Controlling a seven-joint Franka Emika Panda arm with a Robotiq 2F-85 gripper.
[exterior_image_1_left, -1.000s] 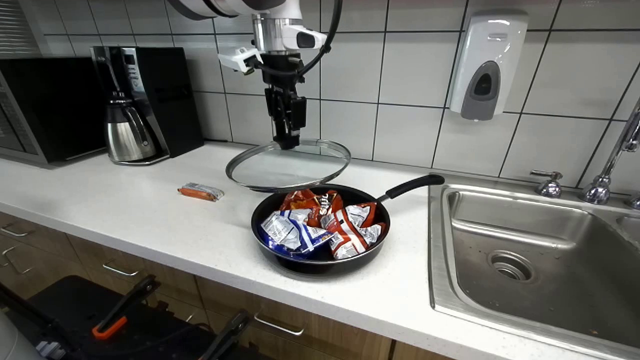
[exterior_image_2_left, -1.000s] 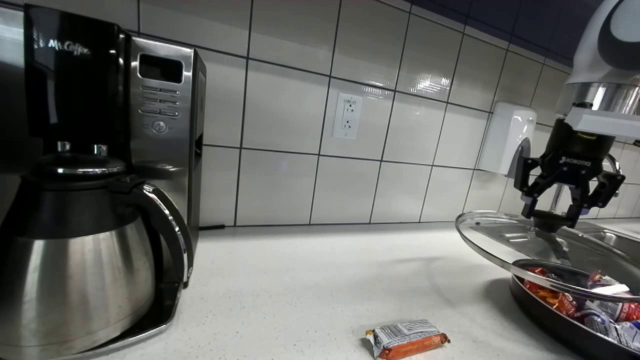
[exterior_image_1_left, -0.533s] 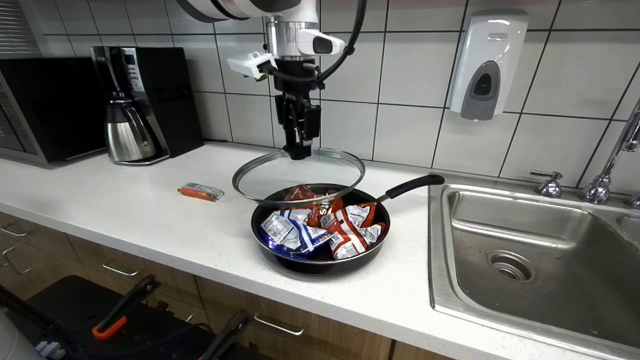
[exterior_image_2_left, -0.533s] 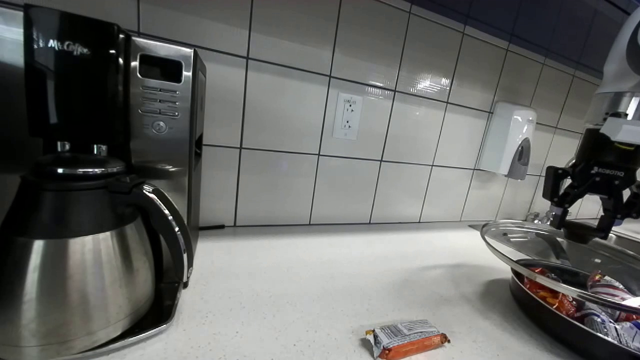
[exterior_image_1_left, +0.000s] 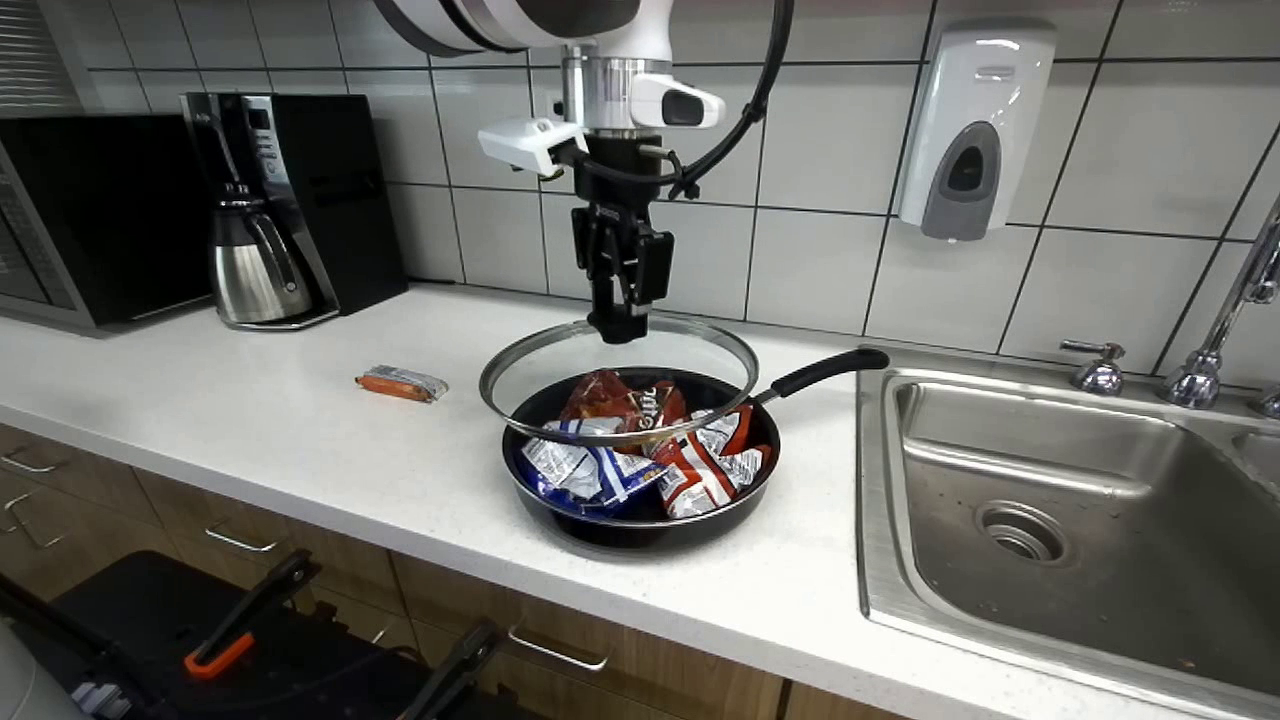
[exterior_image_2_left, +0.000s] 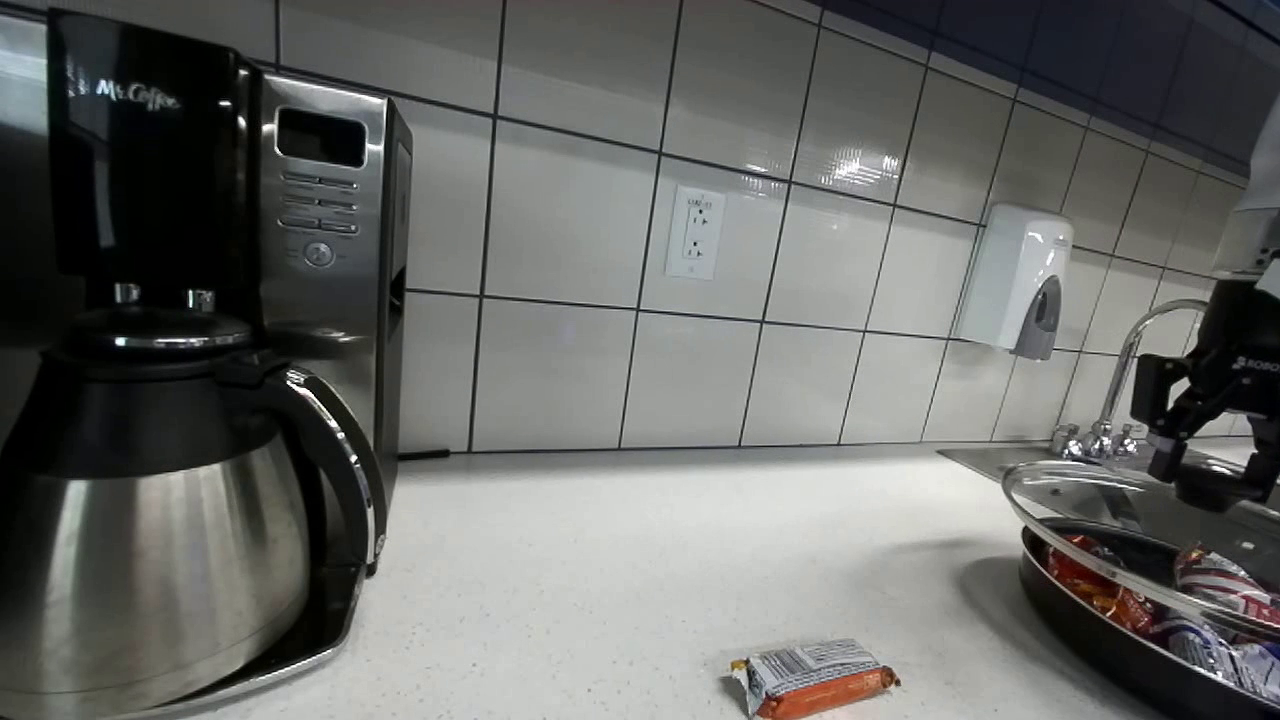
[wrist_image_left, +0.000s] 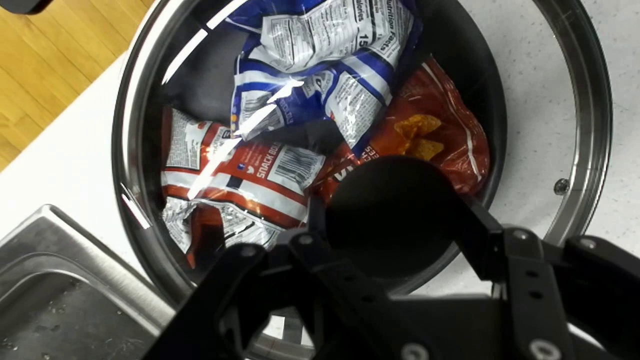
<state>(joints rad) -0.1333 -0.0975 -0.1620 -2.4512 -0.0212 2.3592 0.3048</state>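
My gripper (exterior_image_1_left: 617, 325) is shut on the dark round knob (wrist_image_left: 390, 220) of a glass lid with a metal rim (exterior_image_1_left: 610, 440). The lid is tilted and hangs just above a black frying pan (exterior_image_1_left: 650, 532), covering its back part in that exterior view. In the pan lie a blue snack bag (exterior_image_1_left: 600, 478) and red snack bags (exterior_image_1_left: 700, 465), seen through the glass in the wrist view. The gripper (exterior_image_2_left: 1220, 490) is partly cut off at the edge of an exterior view. A small orange and silver packet (exterior_image_1_left: 402, 383) lies on the counter, left of the pan.
The pan handle (exterior_image_1_left: 820, 373) points toward a steel sink (exterior_image_1_left: 880, 560) with a faucet (exterior_image_1_left: 1215, 340). A coffee maker (exterior_image_1_left: 330, 200) and a black microwave (exterior_image_1_left: 110, 220) stand at the left. A soap dispenser (exterior_image_1_left: 980, 130) hangs on the tiled wall.
The gripper and the lid have moved right and down in both exterior views, so the lid now lies more over the pan. The pan, bags and packet have not moved.
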